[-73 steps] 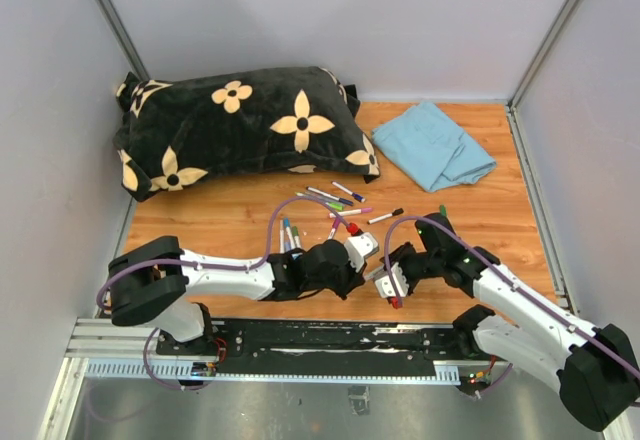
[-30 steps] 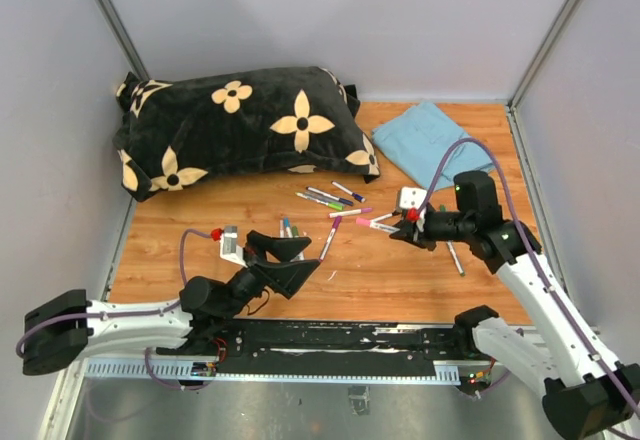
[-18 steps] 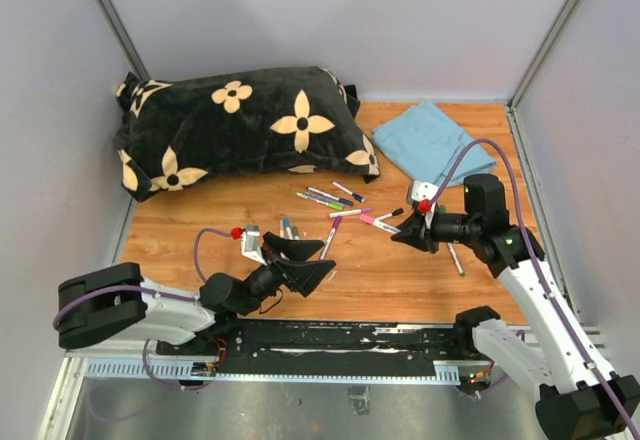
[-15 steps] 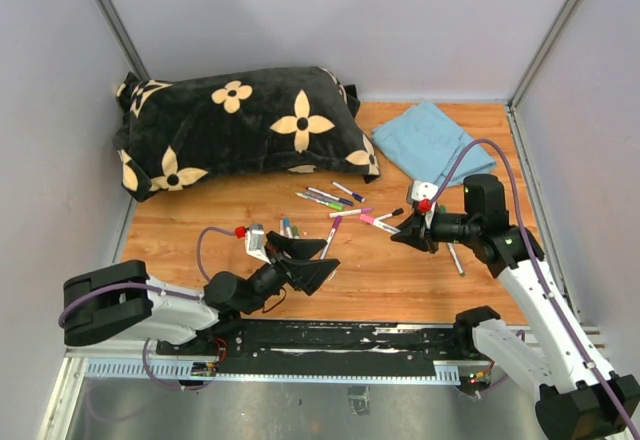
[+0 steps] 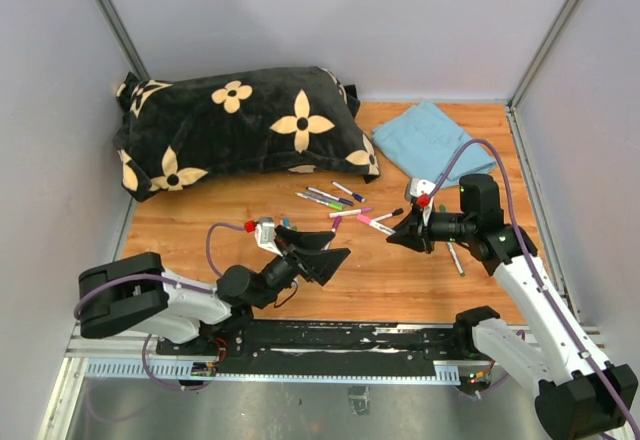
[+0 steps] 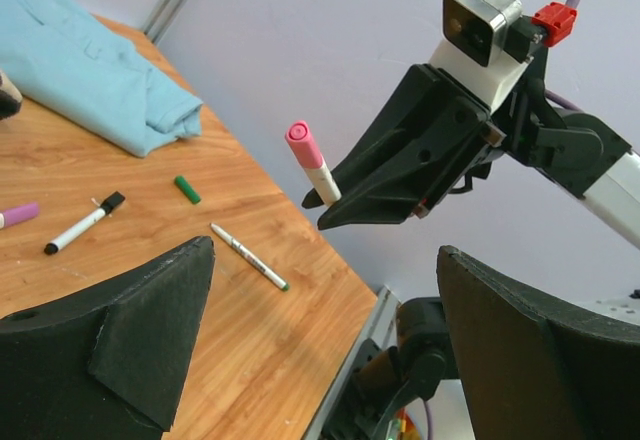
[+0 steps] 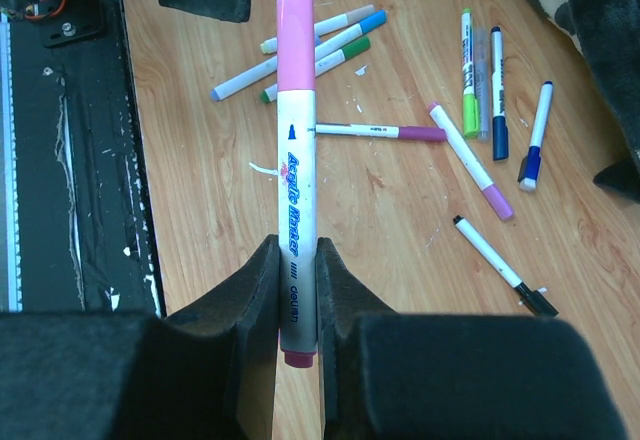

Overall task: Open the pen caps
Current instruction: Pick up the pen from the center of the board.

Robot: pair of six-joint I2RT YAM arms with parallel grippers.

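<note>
Robot test cell, lab setting. Plain grey wall panels on aluminium posts enclose a wood-top desk. Robot arm bases sit on a metal rail at its near edge.

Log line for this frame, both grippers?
left gripper: open, empty | right gripper: shut on pen | pink cap: on pen

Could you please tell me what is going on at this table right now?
The right tool is shut on a white-barrelled pen and holds it up off the table, with its pink cap still on. The left tool is wide open, empty, and faces that pen from a short way off, seemingly lining up to take the cap. More pens lie scattered on the wood beyond them.
</note>
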